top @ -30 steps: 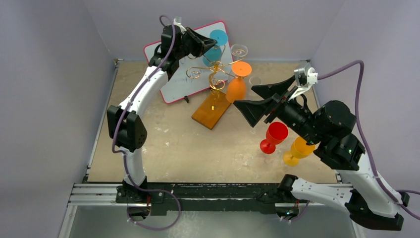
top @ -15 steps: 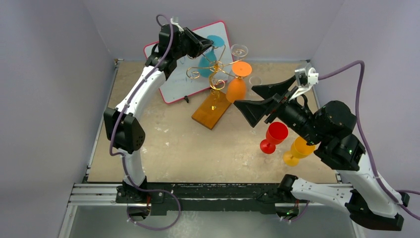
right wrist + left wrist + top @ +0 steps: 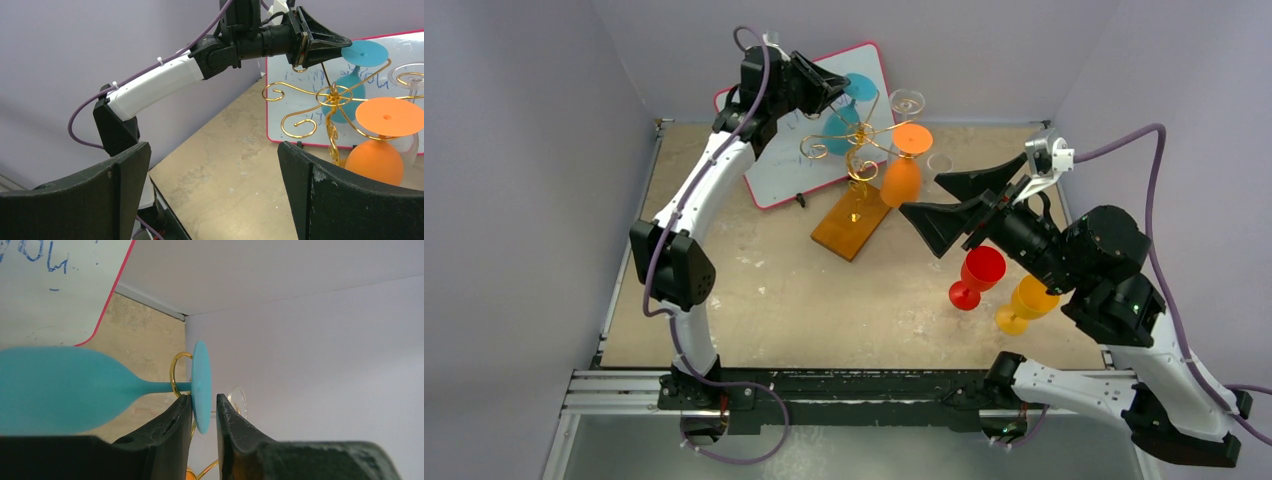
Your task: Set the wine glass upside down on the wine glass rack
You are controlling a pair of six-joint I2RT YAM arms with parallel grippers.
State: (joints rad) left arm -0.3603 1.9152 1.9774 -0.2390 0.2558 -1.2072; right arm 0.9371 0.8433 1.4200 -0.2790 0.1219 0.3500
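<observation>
The blue wine glass (image 3: pixel 843 127) hangs upside down on the gold wine glass rack (image 3: pixel 856 150), its stem through a scroll arm (image 3: pixel 174 374) and its foot (image 3: pixel 201 385) on top. My left gripper (image 3: pixel 839 92) stands high at the back with its jaws slightly apart around the foot's rim. In the left wrist view one finger (image 3: pixel 177 412) lies against the foot and the other (image 3: pixel 230 420) is a small gap away. My right gripper (image 3: pixel 919 194) hovers wide open and holds nothing, to the right of the rack's wooden base (image 3: pixel 852 222).
An orange glass (image 3: pixel 902 170) and a clear glass (image 3: pixel 907 102) also hang on the rack. A red glass (image 3: pixel 976 275) and a yellow-orange glass (image 3: pixel 1024 303) stand under my right arm. A pink-framed whiteboard (image 3: pixel 774 175) leans behind the rack.
My left gripper's jaws have parted from the blue glass's foot and the arm has drawn slightly back to the left. The right arm has barely moved.
</observation>
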